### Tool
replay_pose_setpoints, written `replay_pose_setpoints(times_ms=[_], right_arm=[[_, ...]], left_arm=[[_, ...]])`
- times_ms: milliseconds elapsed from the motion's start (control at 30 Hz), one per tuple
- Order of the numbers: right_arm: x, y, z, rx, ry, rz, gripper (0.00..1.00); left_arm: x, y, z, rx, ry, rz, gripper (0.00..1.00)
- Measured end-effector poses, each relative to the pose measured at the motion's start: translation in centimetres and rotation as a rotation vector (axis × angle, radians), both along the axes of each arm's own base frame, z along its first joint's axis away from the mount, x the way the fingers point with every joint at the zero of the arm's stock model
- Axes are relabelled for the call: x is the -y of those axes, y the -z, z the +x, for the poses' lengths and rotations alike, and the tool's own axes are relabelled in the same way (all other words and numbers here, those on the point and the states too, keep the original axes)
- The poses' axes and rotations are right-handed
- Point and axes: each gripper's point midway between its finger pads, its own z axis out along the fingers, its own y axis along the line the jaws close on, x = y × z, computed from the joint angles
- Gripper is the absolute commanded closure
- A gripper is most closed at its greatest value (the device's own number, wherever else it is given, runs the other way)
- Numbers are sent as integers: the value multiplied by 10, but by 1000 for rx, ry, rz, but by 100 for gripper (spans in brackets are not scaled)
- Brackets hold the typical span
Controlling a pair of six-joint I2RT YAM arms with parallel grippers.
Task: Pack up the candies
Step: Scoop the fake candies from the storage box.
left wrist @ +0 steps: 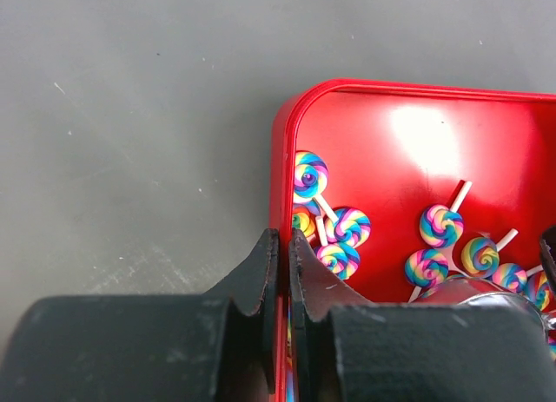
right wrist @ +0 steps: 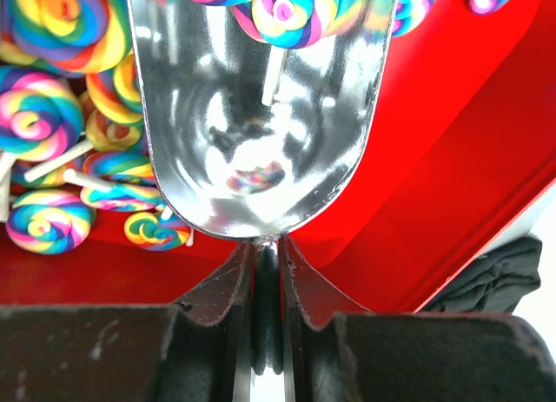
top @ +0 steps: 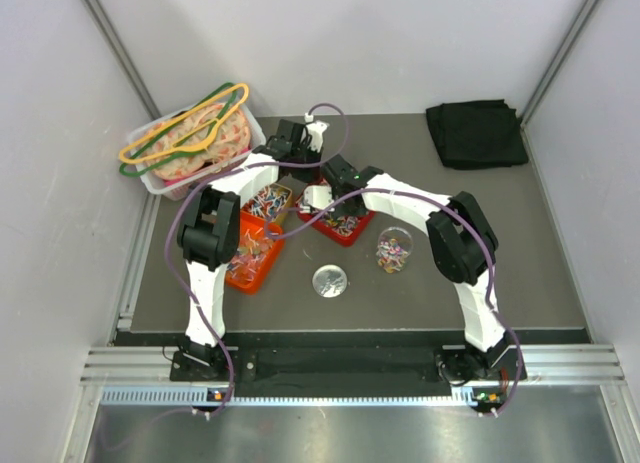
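The candies [left wrist: 441, 226] are small rainbow-swirl lollipops lying in a red tray [left wrist: 417, 88]. My left gripper [left wrist: 280, 237] is shut on the tray's left rim, one finger outside and one inside. My right gripper [right wrist: 267, 243] is shut on the handle of a shiny metal scoop [right wrist: 261, 141]. The scoop's bowl lies low in the red tray [right wrist: 434, 159] among candies [right wrist: 39, 124], with a few at its far lip. In the top view both grippers [top: 305, 178] [top: 335, 208] meet over the red tray [top: 350, 233] at the table's middle.
An orange tray and a yellow tray with candies lie left of the red tray. A clear cup [top: 393, 251] holding some candies and a clear lid [top: 329, 281] stand in front. A bin [top: 160, 183] with hangers is far left, a black cloth [top: 476, 133] far right.
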Motion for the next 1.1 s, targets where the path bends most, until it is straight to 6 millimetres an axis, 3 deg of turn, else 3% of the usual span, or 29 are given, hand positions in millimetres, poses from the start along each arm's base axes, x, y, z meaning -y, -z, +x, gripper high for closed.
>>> replay_pose_setpoints(times_ms=[633,1100], right_arm=[[5,0,12,56,11,-13,100],[4,-11,26,106,-60,-46,100]], left_arm=[[0,-2,3,14,-2,0,100],[-1,-2,3,15,-1,2,100]])
